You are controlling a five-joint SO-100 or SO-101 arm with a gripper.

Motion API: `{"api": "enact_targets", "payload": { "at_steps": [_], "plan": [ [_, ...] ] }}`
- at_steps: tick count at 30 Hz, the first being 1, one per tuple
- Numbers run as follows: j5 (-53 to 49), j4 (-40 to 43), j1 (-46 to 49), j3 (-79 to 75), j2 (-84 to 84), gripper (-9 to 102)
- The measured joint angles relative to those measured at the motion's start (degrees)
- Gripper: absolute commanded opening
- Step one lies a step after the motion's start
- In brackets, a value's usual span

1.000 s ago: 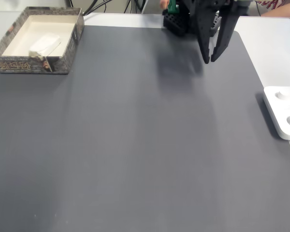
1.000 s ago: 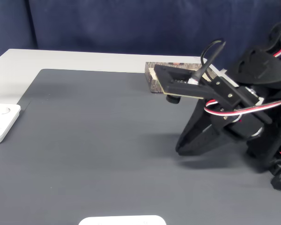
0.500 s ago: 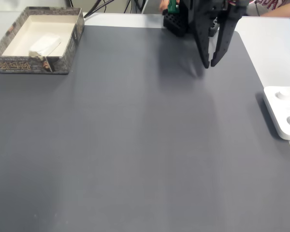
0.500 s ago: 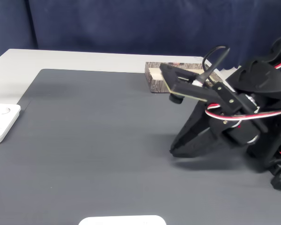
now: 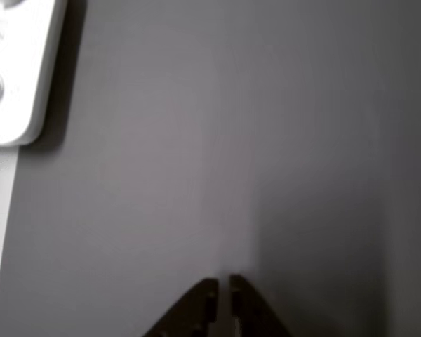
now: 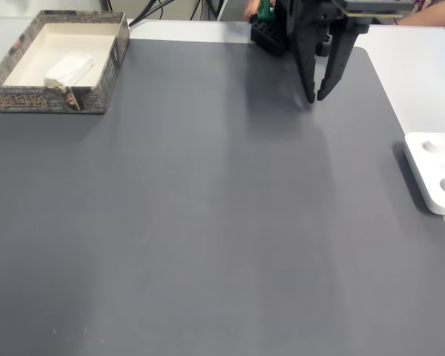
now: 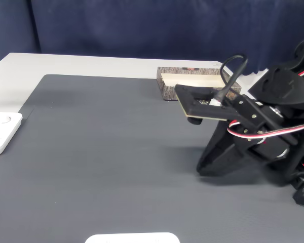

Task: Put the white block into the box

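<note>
The white block [image 6: 69, 69] lies inside the box [image 6: 30, 99] at the mat's far left corner, near the box's front wall. From the opposite side, the box [image 7: 167, 91] shows behind the arm, its inside partly hidden. My gripper [image 6: 314, 98] hangs over the far right part of the grey mat, close to the arm's base and far from the box. Its jaws are closed to a thin slit with nothing between them. In the other view the gripper [image 5: 222, 283] points at bare mat. The low fixed view has the gripper [image 7: 200, 169] tilted down just above the mat.
A white rounded device [image 6: 436, 172] sits off the mat's right edge; it shows again as the device [image 5: 14, 70] and the device [image 7: 0, 132]. Another white object [image 7: 131, 238] is at the near edge. The arm's black base [image 6: 271, 33] stands at the mat's far edge.
The gripper has drawn back toward the arm's base and shifted slightly left in the top-down fixed view. Block and box have not moved.
</note>
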Motion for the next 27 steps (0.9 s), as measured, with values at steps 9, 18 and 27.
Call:
{"api": "enact_targets", "payload": {
  "at_steps": [9,18,27],
  "plan": [
    [-4.5,1.1,0.0,0.0,0.0,-2],
    [-5.2,1.1,0.0,0.0,0.0,-2],
    [-5.2,1.1,0.0,0.0,0.0,-2]
  ]
}}
